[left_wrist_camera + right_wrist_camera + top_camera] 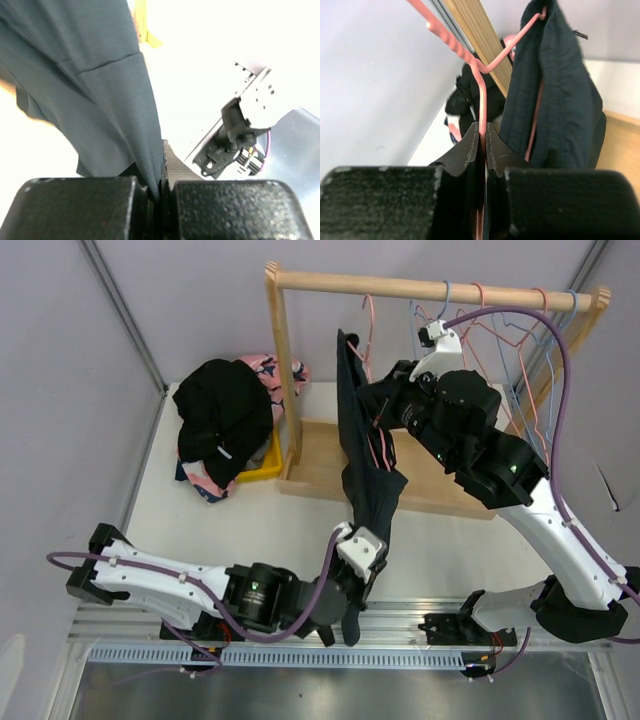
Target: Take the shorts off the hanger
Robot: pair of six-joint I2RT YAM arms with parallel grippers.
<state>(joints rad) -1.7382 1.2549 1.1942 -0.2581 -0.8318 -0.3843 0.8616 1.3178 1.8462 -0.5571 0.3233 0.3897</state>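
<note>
The white counter (230, 525) carried a wooden rack base (320, 455) toward its far side and, just left of it, a yellow tray (262, 468) heaped with black and pink-patterned shorts (225, 415) spilling onto the surface.

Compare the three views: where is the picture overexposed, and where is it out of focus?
Left wrist: table blown out white behind the shorts; right wrist: near fingers blurred, hanger sharper; top: evenly lit and sharp.

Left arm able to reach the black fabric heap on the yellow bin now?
Likely not: left arm's jaws are shut on the hanging dark fabric shorts; path there looks open.
</note>
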